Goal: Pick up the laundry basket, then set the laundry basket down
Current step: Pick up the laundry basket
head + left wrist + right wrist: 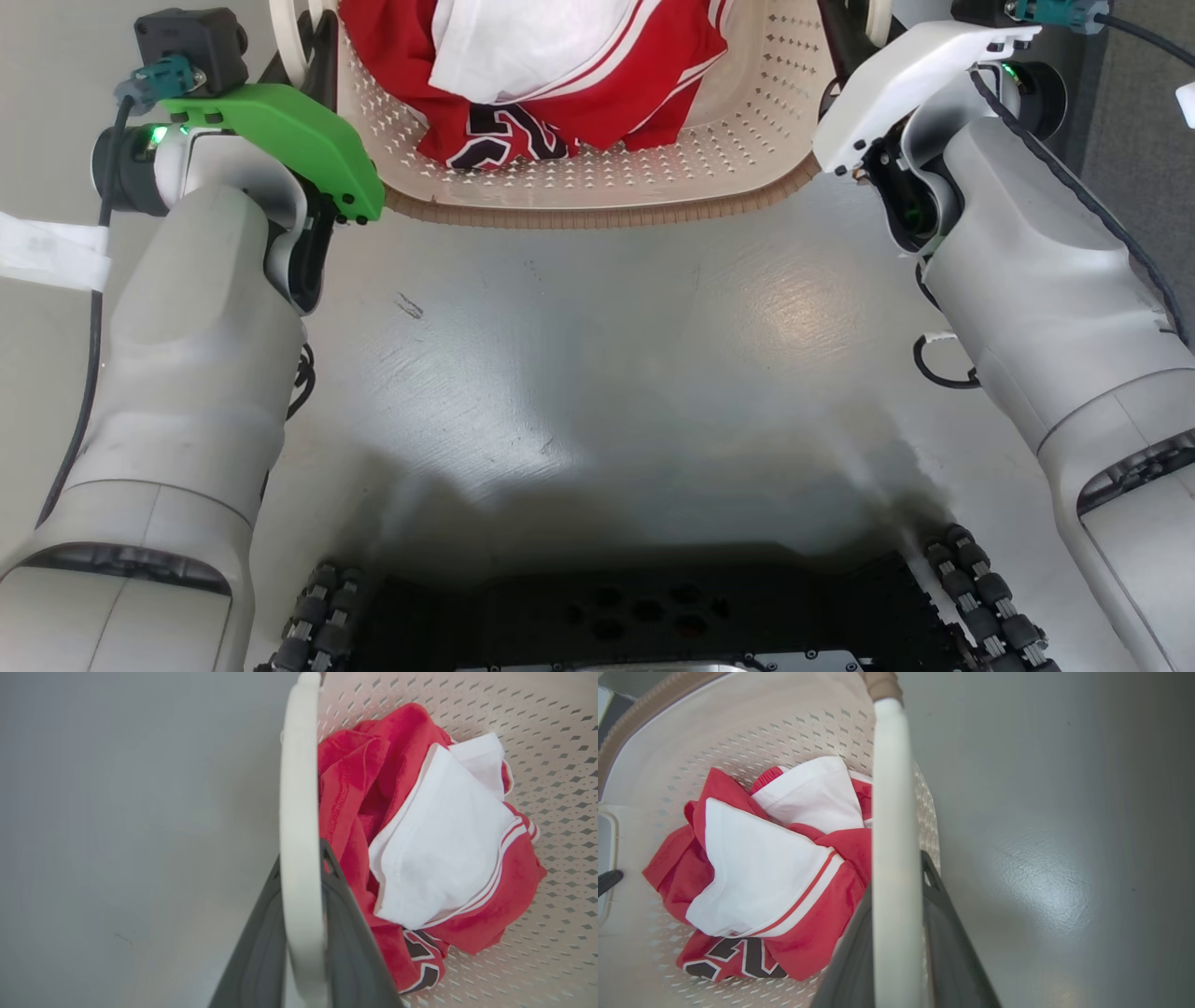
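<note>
So closest in you've got the robot's dark wheeled base [635, 616] at the bottom of the head view, then a stretch of shiny grey floor [597, 373] with a few scuffs. Both pale forearms reach forward over it, the left one [187, 373] with a green wrist cover [280, 140], the right one [1046, 308] with a white one [906, 84]. Past those, the laundry basket [747, 121] sits dead centre between the arms, its brown rim [597, 217] facing the robot. The left gripper [301, 868] has its jaws closed snug on the white loop handle [299, 788] on that side, one dark finger each side of it, and the right gripper [899, 877] is clamped the same way on the other handle [892, 788]. Can't tell whether the basket's off the floor or not. Inside it there's a crumpled red jersey [597, 121] with white fabric [532, 47] on top.
</note>
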Controlling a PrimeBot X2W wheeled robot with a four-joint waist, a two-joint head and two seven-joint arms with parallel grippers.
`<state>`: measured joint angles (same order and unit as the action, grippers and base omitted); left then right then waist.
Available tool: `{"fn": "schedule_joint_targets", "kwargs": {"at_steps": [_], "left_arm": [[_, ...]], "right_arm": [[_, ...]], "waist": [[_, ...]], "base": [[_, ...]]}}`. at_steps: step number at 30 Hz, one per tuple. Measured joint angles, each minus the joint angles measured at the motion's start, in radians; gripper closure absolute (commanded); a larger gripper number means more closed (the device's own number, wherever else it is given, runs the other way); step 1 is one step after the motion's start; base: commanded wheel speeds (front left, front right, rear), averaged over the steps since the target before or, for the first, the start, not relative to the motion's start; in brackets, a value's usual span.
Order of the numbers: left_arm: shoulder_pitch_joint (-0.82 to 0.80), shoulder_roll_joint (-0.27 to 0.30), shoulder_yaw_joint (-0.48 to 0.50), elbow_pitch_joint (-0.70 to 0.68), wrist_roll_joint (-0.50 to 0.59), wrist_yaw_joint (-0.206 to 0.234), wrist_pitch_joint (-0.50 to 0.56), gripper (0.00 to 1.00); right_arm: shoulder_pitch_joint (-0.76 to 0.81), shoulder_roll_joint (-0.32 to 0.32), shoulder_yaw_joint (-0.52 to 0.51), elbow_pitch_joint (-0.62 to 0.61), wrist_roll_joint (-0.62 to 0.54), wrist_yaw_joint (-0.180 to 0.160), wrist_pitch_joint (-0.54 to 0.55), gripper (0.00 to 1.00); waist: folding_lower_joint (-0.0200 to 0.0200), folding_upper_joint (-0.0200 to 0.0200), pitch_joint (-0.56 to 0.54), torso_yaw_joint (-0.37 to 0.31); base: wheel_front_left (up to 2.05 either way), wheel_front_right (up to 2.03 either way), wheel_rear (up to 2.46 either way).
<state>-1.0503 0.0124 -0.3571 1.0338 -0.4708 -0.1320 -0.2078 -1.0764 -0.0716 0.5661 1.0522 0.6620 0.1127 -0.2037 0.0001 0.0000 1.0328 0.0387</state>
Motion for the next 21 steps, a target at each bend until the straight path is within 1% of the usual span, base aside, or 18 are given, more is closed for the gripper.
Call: {"fn": "schedule_joint_targets", "kwargs": {"at_steps": [9, 21], "left_arm": [[0.001, 0.000, -0.030, 0.018, -0.021, 0.000, -0.005, 1.00], [0.042, -0.001, -0.064, 0.043, -0.081, 0.000, -0.013, 1.00]], "right_arm": [[0.001, -0.002, 0.032, 0.010, 0.023, 0.000, -0.014, 1.00], [0.043, 0.000, 0.060, 0.032, 0.069, 0.000, -0.025, 1.00]], "waist": [[0.0000, 0.0000, -0.029, 0.000], [-0.0001, 0.0000, -0.121, -0.001]], "base": [[0.00, 0.00, 0.00], [0.00, 0.00, 0.00]]}}
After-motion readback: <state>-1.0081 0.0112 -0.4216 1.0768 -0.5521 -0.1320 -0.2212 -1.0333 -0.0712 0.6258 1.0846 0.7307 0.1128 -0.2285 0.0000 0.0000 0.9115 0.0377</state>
